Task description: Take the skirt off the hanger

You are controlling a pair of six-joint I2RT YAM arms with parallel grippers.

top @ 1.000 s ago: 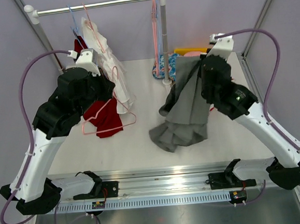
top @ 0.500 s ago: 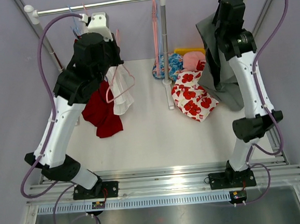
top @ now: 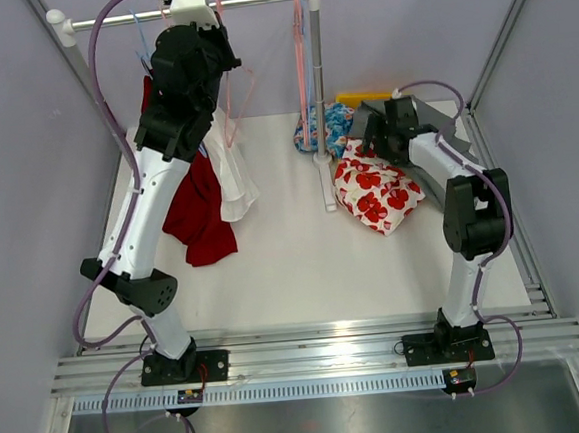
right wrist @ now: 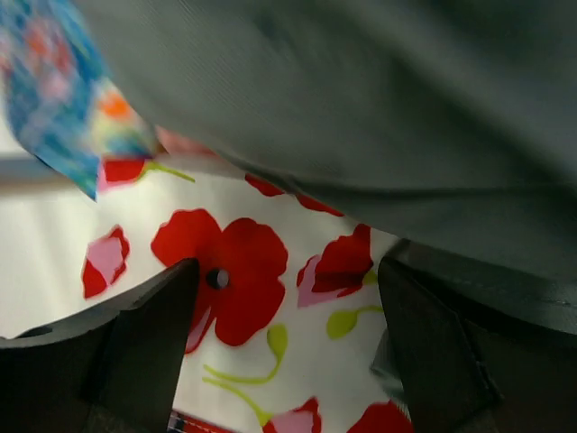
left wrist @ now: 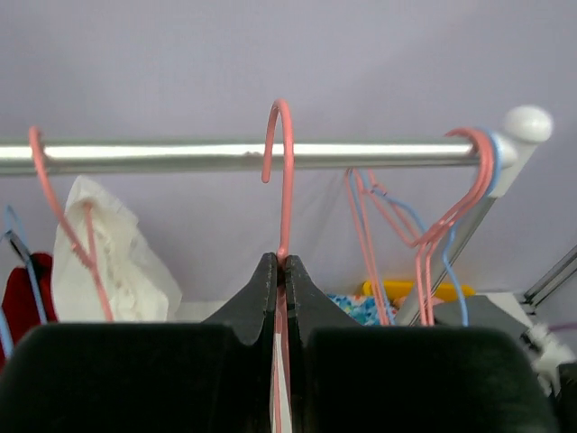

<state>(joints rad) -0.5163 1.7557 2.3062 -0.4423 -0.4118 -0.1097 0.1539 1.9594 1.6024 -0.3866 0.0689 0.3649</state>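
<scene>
Against lavender walls, over a white table (top: 274,268) with a clothes rail (top: 252,1) across the back: shows what looks like the closing stage of the job. Places the left gripper (left wrist: 279,263) high at the rail, jaws pinched tight on the neck of the pink hanger (left wrist: 286,162), hook curled at the bar among other wire hangers (left wrist: 424,244); cannot be told from the wrist view whether resting on the bar or hanging just in front of it. Finds that hanger apparently bare in the overhead view. Places the right gripper (right wrist: 287,271) low at the back right of the table, fingers (right wrist: 144,334) spread wide with nothing pinched between them, directly above a poppy-print cloth (right wrist: 234,271). Locates the grey skirt (right wrist: 361,99) off the hanger, lying over that cloth near the rail post (top: 318,94) and close over the open fingers; contact not certain. Step in hand, by estimate: parking the empty hanger and leaving the skirt on the pile. Next move calls for settling the hook fully onto the bar before opening the left jaws, and for lifting the right arm straight up, clear of loose grey folds liable to snag a finger.
</scene>
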